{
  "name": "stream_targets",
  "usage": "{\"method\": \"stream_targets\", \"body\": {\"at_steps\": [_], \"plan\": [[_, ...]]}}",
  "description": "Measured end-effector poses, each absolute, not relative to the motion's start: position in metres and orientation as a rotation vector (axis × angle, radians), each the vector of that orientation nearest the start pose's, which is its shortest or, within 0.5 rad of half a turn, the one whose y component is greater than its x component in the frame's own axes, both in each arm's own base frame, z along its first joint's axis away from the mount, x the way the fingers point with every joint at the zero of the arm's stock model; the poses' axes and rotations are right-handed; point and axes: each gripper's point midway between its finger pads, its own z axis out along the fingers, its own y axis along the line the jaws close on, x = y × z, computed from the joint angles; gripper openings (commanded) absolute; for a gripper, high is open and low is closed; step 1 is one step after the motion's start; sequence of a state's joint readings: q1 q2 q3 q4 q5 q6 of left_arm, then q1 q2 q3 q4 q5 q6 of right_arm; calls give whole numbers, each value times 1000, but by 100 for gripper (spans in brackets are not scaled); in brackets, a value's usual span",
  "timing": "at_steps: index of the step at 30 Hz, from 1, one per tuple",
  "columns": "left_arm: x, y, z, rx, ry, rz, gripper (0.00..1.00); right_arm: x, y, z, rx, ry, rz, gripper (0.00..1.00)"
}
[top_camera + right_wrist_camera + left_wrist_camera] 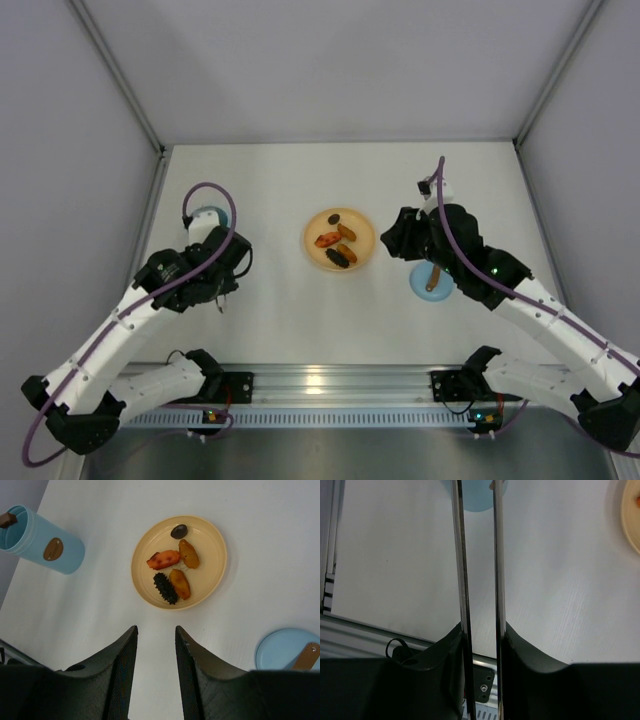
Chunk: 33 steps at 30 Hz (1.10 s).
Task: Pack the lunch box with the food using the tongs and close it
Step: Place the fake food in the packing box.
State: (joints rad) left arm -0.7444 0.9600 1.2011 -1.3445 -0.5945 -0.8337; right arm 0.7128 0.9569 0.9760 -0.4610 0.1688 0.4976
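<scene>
The left gripper [481, 632] pinches the long silver metal V-shaped tongs [462, 570]. The right gripper [156, 630] hangs spread above the white table [260, 555]. The round blue lid [280, 652] lies beside the right arm. Five orange, brown and black food pieces [163, 559] rest on the flat orange plate [205, 560]. The uncovered light blue cylindrical lunch box tub [42, 542] stands far left.

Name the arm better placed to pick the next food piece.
Left: left jaws grip the tongs, tips at the lunch box. The right jaws stand open and empty near the plate holding the food.
</scene>
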Motion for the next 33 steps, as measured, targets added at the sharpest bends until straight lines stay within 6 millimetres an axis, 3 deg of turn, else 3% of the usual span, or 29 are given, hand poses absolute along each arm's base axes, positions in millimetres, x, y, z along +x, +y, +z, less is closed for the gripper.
{"method": "stream_targets", "body": {"at_steps": [7,19,28,33], "plan": [[176,-40,208,-311,2459,204,36,250,204,254,-113,2054,601,36],[176,-42,209,-237,2496,176,34,250,204,254,-113,2054,601,36],[198,-73,262,-162,2408,-45,34,250,203,254,-112,2053,599,36],[208,-106,256,-65,2446,-162,35,251,202,255,-107,2050,594,36]]}}
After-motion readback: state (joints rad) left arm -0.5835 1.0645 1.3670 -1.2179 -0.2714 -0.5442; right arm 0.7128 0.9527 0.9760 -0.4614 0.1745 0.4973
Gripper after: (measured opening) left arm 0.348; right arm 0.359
